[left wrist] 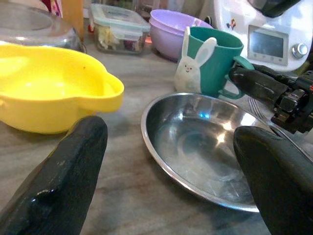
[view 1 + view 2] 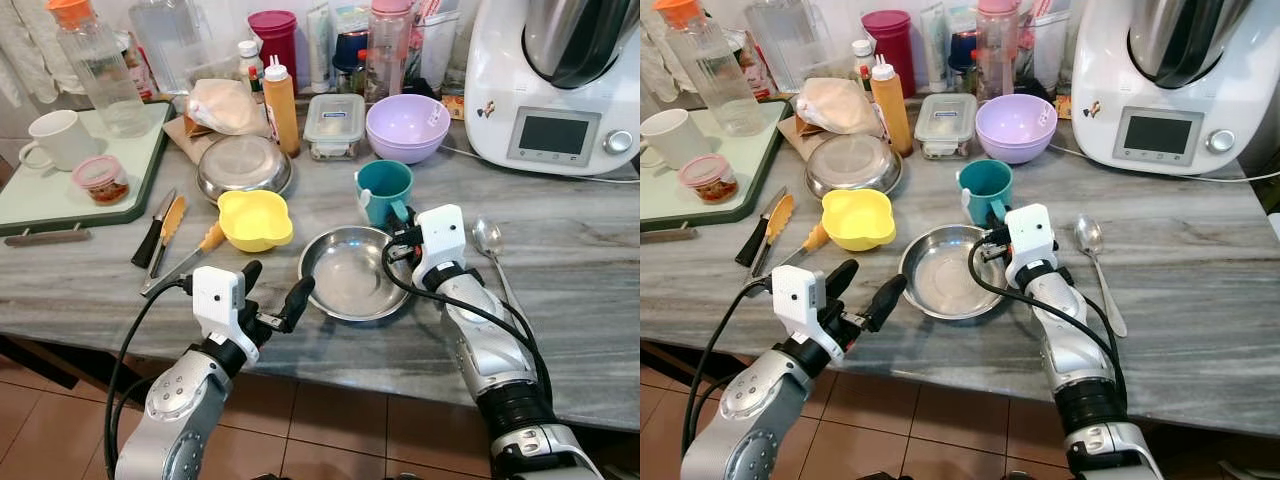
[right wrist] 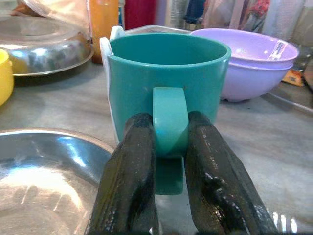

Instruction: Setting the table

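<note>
right gripper (image 3: 168, 147) pinches the handle of the one teal mug (image 2: 383, 190); left gripper (image 2: 272, 290) hovers spread wide beside one steel plate (image 2: 352, 275) and one yellow bowl (image 2: 254, 218).

At the counter's back right stands a white kitchen machine (image 2: 555, 85) with a small screen. Along the back sit a glass food container (image 2: 334, 125), an orange squeeze bottle (image 2: 282, 106) and a dark red canister (image 2: 274, 38). At the left, a green tray (image 2: 60, 190) carries a clear bottle (image 2: 95, 70) with an orange cap.
</note>
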Robot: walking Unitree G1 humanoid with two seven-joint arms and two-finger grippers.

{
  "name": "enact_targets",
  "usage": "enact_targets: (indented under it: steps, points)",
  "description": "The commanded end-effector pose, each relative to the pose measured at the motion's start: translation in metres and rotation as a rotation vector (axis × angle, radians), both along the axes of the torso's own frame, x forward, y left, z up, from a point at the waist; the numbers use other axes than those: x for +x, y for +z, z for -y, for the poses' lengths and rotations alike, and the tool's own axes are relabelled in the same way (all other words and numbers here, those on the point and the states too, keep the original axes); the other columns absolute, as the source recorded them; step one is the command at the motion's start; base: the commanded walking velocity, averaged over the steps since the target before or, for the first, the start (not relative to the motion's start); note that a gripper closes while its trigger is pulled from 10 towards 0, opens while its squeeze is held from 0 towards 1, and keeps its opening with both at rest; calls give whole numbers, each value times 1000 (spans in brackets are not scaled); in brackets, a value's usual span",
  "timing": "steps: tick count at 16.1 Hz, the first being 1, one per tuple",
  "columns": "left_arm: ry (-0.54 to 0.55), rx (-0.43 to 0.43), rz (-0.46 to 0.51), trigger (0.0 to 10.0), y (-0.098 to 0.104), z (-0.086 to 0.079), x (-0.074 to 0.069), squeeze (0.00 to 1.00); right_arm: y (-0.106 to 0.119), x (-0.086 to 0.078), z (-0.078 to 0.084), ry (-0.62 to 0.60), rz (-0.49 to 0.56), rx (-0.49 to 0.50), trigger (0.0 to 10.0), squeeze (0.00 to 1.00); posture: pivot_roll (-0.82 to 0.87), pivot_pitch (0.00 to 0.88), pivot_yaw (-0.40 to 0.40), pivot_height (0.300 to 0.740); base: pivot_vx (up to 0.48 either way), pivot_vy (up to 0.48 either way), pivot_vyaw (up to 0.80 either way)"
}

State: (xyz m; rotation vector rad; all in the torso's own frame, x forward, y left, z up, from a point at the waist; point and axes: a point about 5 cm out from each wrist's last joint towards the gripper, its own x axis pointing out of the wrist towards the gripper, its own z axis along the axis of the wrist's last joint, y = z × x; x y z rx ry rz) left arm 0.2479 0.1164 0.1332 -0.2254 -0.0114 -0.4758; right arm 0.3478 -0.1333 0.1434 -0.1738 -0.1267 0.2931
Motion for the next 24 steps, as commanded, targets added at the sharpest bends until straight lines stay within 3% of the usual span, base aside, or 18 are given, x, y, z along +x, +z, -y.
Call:
enact_targets:
  steps: [1, 7, 11, 13, 20, 24]
  points:
    - [26, 21, 21, 10000, 2, -3, 2, 0, 8, 1, -2, 13, 28, -17, 10000, 0, -127, 78, 86, 740, 0, 0, 0]
    - [60, 25, 34, 10000, 1, -5, 6, 0, 18, -8, 15, -15, 82, -50, 10000, 0, -157, 86, 85, 740, 0, 0, 0]
    - [69, 18, 43, 10000, 1, -3, 9, 0, 28, -28, 15, -80, 159, -15, 10000, 0, -171, 86, 87, 740, 0, 0, 0]
    - [74, 17, 47, 10000, 1, -4, 10, 0, 31, -39, 23, -120, 183, -25, 10000, 0, -191, 86, 90, 740, 0, 0, 0]
    - [74, 23, 61, 10000, 0, -4, 14, 0, 20, -71, 37, -207, 150, -70, 10000, 0, -226, 85, 101, 740, 0, 0, 0]
    - [173, 41, 102, 10000, 4, -15, 17, 0, 30, -87, 42, -236, 203, -116, 10000, 0, -231, 83, 110, 740, 0, 0, 0]
